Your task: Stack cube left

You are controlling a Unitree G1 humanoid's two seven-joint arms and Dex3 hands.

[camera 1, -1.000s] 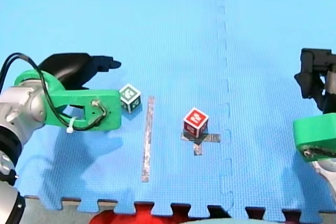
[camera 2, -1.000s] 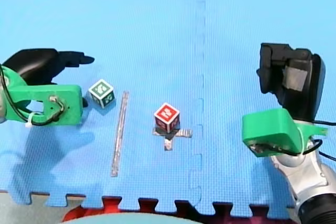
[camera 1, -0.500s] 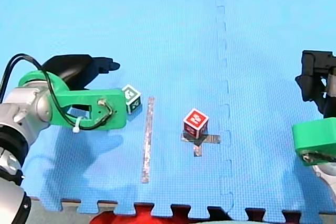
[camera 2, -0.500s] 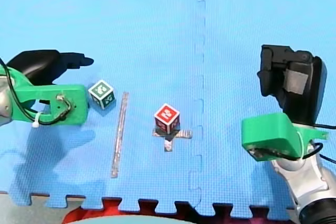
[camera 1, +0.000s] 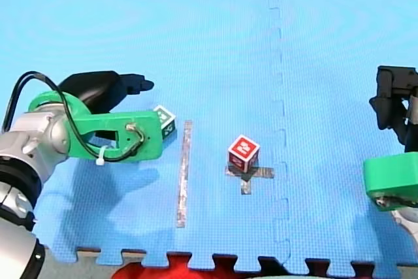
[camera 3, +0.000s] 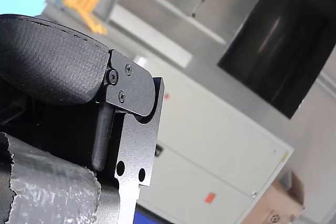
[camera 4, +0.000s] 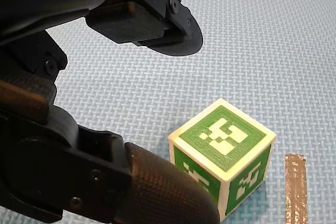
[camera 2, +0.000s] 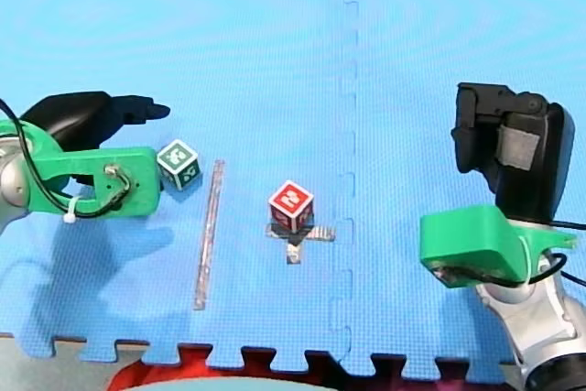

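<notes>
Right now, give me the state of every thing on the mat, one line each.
green cube, on the mat, unstacked, not gripped
red cube, on the tape cross, untouched
left hand, open, beside the green cube
right hand, holding nothing, at the mat's right side

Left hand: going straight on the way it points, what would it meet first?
Probably the green cube, just ahead of the left hand; in the second wrist view it faces the gap between the fingers. Height is unclear, so they may pass over it.

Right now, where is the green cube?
The green cube sits on the blue mat, head views' left side, between the left hand and the tape strip.
</notes>
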